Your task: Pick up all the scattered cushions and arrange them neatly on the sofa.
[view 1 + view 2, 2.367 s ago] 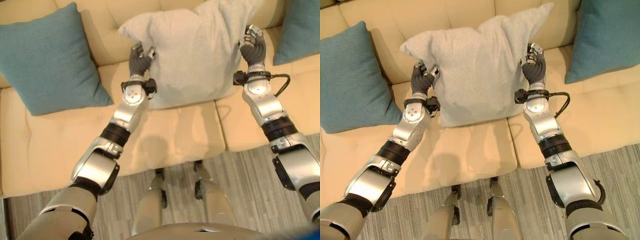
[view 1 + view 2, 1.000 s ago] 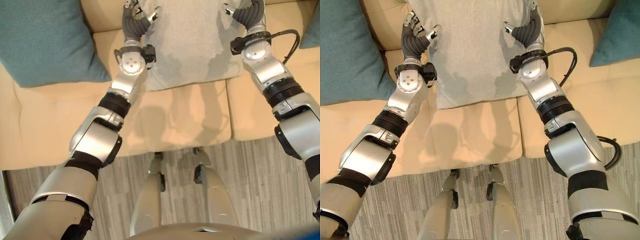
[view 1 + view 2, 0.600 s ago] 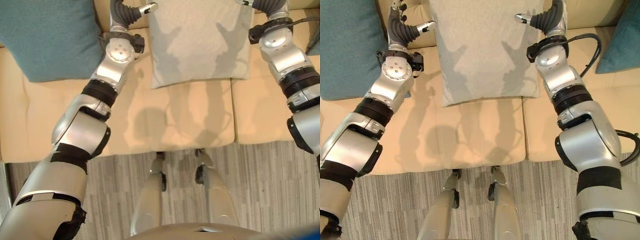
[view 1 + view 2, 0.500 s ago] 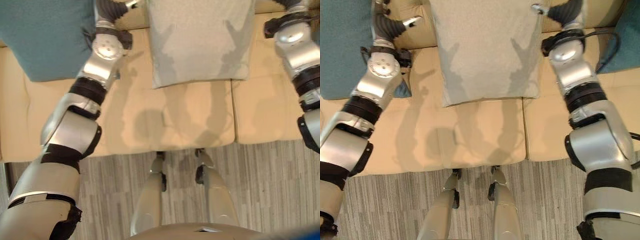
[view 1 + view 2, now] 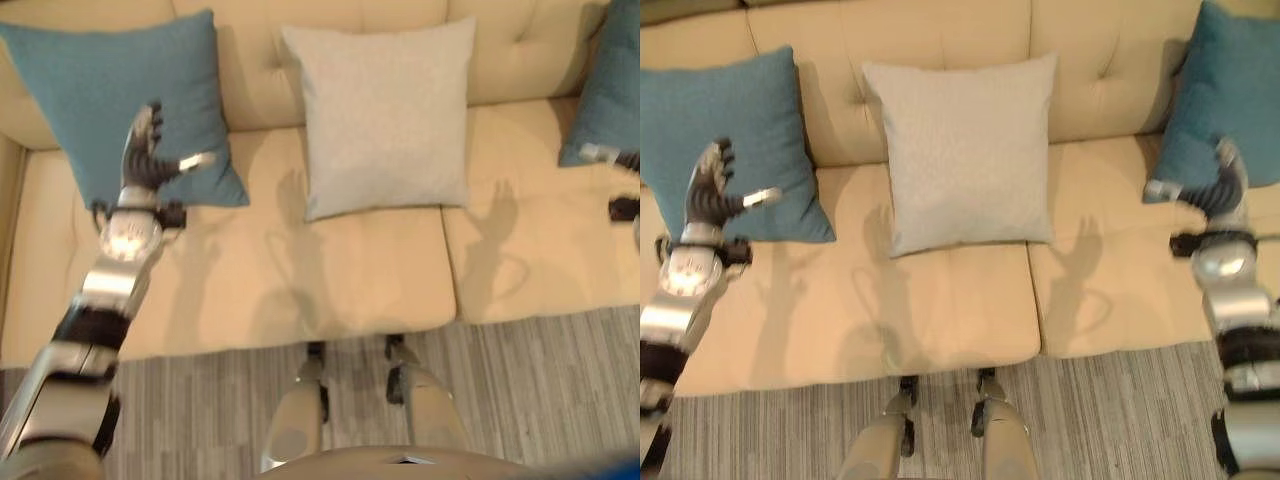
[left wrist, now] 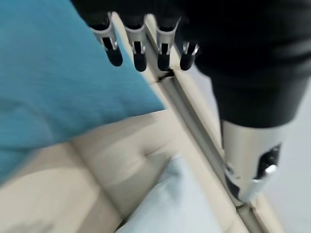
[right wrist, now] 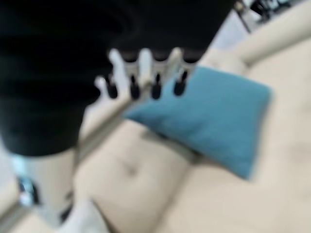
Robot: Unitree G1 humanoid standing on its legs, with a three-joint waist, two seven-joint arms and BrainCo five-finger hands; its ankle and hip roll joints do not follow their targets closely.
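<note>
Grey cushion stands upright on the sofa between both hands, well clear of the fingers; left hand and right hand spread wide, empty, each before a teal cushion; check alignment, don't nudge

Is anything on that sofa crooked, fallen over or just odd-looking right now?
Nothing stands out. The square light grey cushion leans upright against the back of the cream sofa at its middle, between two teal cushions, one at the left and one at the right. The left hand and right hand are open, holding nothing.
</note>
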